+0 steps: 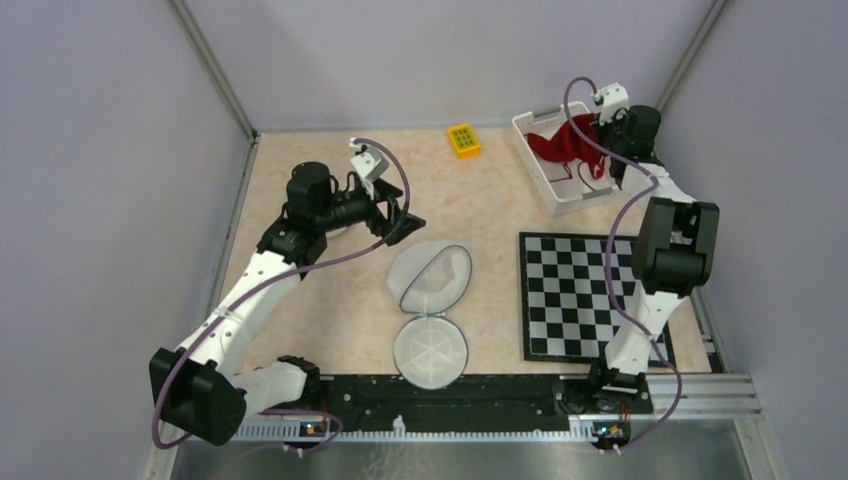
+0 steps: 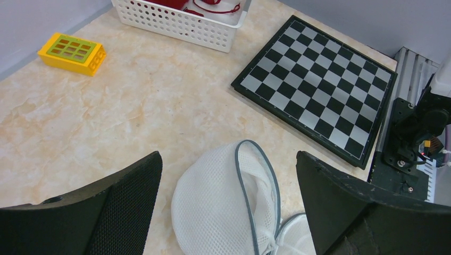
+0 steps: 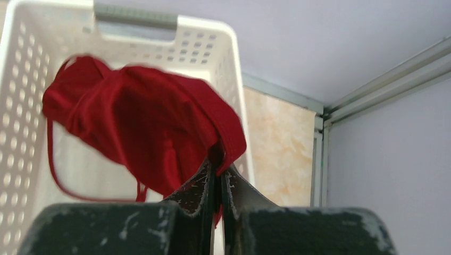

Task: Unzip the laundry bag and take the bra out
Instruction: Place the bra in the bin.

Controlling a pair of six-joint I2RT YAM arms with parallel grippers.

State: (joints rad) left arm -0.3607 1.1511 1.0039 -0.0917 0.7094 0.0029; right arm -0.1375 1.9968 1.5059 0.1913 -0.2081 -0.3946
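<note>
The white mesh laundry bag [image 1: 432, 278] lies unzipped at the table's middle, its round lid [image 1: 430, 350] flapped open toward the arms. It also shows in the left wrist view [image 2: 223, 204], grey-edged and gaping. My left gripper [image 1: 403, 222] is open and empty, just up-left of the bag. The red bra [image 1: 570, 143] hangs over the white basket [image 1: 545, 180] at the back right. My right gripper [image 3: 219, 164] is shut on the red bra [image 3: 143, 127], holding it above the basket [image 3: 21, 133].
A yellow toy block [image 1: 463, 139] lies at the back of the table, also in the left wrist view [image 2: 73, 53]. A black-and-white chessboard [image 1: 585, 295] lies right of the bag, also in the left wrist view [image 2: 324, 85].
</note>
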